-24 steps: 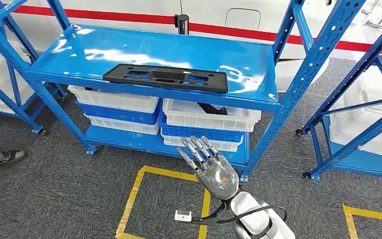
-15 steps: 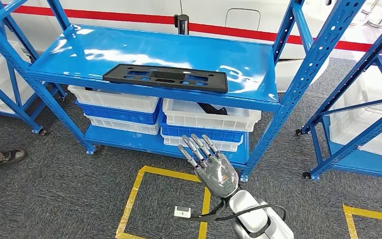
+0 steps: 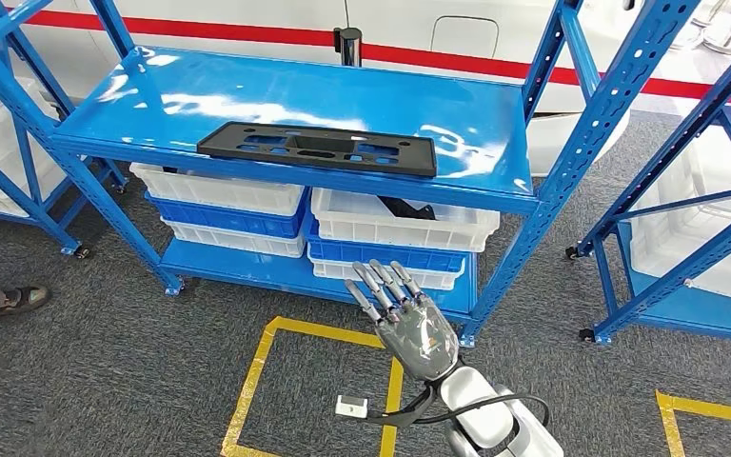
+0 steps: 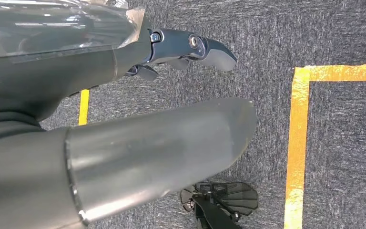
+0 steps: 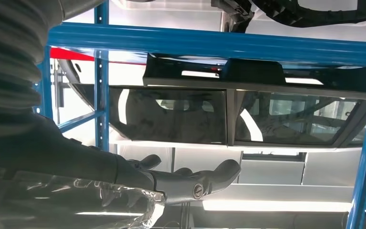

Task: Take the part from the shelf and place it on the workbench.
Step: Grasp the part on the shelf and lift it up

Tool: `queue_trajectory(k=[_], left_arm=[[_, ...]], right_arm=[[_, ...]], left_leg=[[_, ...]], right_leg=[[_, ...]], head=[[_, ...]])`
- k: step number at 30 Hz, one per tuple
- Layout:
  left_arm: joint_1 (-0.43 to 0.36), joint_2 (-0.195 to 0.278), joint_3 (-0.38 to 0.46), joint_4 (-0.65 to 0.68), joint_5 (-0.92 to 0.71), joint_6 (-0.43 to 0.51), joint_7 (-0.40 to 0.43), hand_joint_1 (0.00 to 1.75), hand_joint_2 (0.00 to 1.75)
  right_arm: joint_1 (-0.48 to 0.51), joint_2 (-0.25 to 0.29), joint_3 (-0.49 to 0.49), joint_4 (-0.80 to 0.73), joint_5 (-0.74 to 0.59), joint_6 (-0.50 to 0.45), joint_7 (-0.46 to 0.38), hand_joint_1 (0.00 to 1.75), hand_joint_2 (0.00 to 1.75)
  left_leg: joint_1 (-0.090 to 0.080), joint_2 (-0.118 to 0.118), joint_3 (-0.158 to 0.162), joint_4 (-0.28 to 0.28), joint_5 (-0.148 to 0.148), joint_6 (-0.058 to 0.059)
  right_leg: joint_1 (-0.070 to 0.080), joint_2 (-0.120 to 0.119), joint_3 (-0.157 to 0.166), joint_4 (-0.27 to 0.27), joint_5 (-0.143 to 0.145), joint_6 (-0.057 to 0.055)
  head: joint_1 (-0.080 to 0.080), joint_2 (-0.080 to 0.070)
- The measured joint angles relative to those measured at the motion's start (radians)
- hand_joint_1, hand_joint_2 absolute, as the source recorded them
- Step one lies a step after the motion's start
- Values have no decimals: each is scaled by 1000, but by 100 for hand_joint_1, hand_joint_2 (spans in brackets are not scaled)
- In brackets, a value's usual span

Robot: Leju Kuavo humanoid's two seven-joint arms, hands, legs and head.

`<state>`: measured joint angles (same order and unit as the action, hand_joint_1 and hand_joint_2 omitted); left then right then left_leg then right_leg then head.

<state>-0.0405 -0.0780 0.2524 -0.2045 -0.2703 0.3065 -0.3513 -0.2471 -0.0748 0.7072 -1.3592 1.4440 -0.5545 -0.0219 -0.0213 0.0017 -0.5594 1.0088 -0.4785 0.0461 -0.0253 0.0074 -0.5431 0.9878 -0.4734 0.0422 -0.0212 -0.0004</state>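
Right robot hand [image 3: 409, 319]: raised in front of the shelf, fingers spread and straight, holding nothing; it sits below the top deck and short of the part.
Left robot hand [image 4: 190, 47]: hangs toward the floor; its fingers are spread open.
Change: over the last moments the right robot hand has drifted slightly right and down, a small shift with the fingers as spread as before; the part has not moved.
Meaning: judged as an early reach; the grasp is yet to come and the workbench step is untouched.
Part [image 3: 316, 149]: flat black plate with cut-outs, lying near the front edge of the top deck of the shelf [image 3: 247, 90], lengthwise along it.
Bins [image 3: 395, 228]: white and blue crates stacked on the lower deck, under the part.
Upright [image 3: 571, 162]: blue post at the shelf's right front corner, just right of the hand's likely path up; a possible snag.
Floor tape [image 3: 257, 381]: yellow square on grey carpet below the hand.
Person: a shoe [image 3: 19, 300] at the left edge, well apart.
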Motion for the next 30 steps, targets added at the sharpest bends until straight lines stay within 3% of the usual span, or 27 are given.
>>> queue_trajectory(k=[2,4,7,9,10,12,14,15,17,25,30], left_arm=[[0,0,8,0,10,-1,0,0,0],[-2,0,16,0,15,-2,-1,0,0],[-3,0,23,0,18,-3,-2,0,0],[-3,-1,26,0,20,-6,-3,0,0],[-3,-1,28,0,22,-8,-3,0,0],[-3,-3,30,0,24,-11,-3,0,0],[-4,-4,33,0,25,-12,-4,0,0],[-4,-4,36,0,25,-12,-4,0,0],[-4,-4,39,0,25,-12,-4,0,0],[-5,-5,45,0,24,-12,-4,0,0],[-5,-5,50,0,23,-7,-4,0,0]], right_arm=[[-1,-1,-4,1,-3,-2,-4,0,175],[-1,-2,-9,2,-6,-5,-9,0,175],[-1,-4,-13,6,-7,-7,-11,0,175],[2,-8,-14,10,-8,-7,-13,0,175],[4,-9,-14,12,-8,-7,-14,0,175],[4,-10,-14,14,-8,-7,-15,0,175],[3,-9,-14,14,-8,-7,-16,0,175],[3,-9,-14,15,-8,-7,-16,0,175],[3,-9,-14,15,-8,-7,-16,0,175],[-2,-9,-14,16,-8,-7,-16,0,175],[-4,-7,-14,18,-8,-8,-16,0,175]], left_leg=[[2,1,1,-5,4,7],[7,5,5,-16,11,17],[9,9,3,-20,16,24],[8,9,2,-20,16,24],[8,9,2,-19,15,23],[8,8,6,-18,12,18],[4,8,7,-12,6,8],[3,8,6,-9,3,6],[5,8,4,-7,2,6],[13,7,4,-10,5,-5],[8,7,1,-7,3,-2]], right_leg=[[-1,0,-2,0,0,4],[1,-1,-19,33,-18,4],[4,-2,-112,215,-95,-11],[4,-2,-157,299,-115,-9],[5,-2,-149,281,-100,-2],[4,-6,-83,149,-44,10],[5,-10,-26,35,-4,6],[5,-11,-16,14,3,0],[6,-9,-16,12,6,-7],[14,-8,-17,12,6,-14],[9,-8,-16,10,7,-12]], head=[[0,0],[2,0],[8,0],[9,0],[9,0],[10,0],[9,0],[8,0],[7,0],[7,0],[7,0]])
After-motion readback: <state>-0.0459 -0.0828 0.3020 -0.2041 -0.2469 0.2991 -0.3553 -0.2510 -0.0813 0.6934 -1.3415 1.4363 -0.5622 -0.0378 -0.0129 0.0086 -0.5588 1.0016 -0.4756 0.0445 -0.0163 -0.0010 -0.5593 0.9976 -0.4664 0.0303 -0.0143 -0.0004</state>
